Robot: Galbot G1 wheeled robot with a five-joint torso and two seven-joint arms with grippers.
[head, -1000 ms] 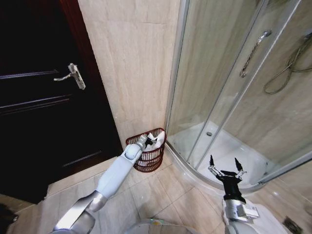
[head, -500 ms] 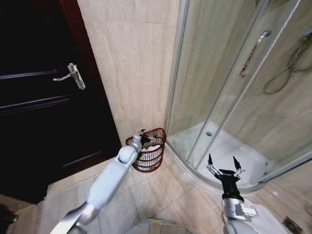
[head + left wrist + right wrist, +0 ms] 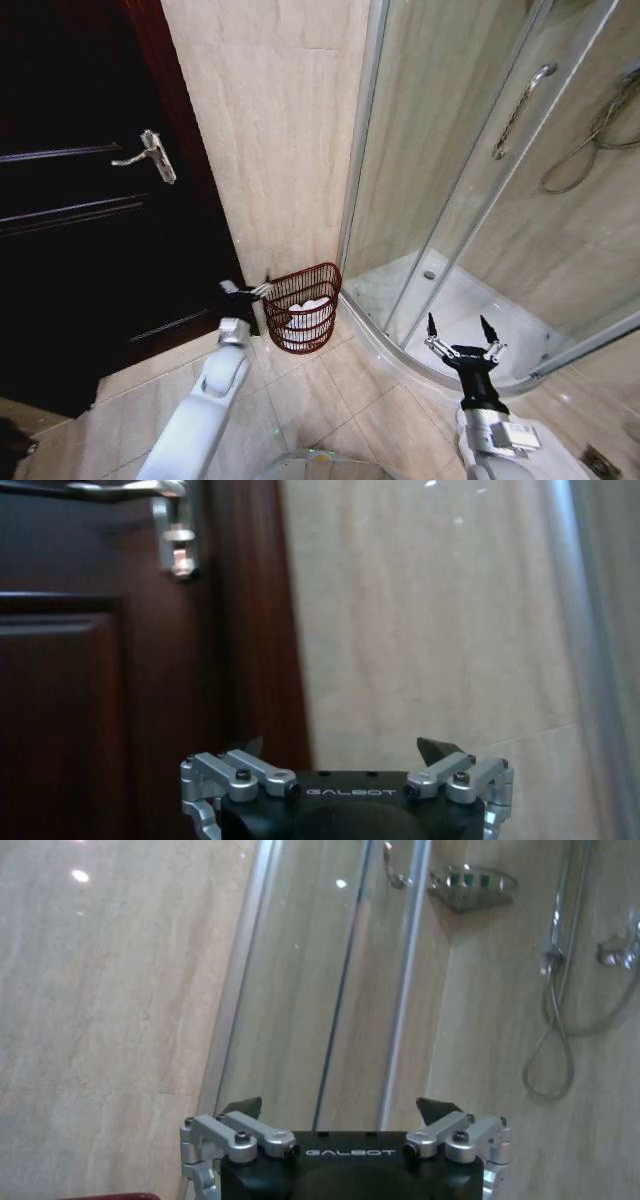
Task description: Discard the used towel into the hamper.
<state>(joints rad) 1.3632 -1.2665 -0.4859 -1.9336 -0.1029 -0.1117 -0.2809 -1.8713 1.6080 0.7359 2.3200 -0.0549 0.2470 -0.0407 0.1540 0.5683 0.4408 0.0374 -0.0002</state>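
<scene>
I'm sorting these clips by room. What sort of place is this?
A bathroom, most likely in a home or hotel: a glass shower enclosure with a shower hose, tiled walls and floor, and a wire hamper holding a white towel beside a dark wooden door.

The hamper (image 3: pixel 303 308) sits low in the middle of the head view, squeezed between the tiled wall (image 3: pixel 275 130) and the shower's glass (image 3: pixel 440 170). Its top is open. Bare floor (image 3: pixel 330 400) in front, lower middle, leaves room to reach in.

Towel (image 3: pixel 309 306) in hamper (image 3: pixel 303 322) (left hand (image 3: pixel 245 289) beside).
</scene>
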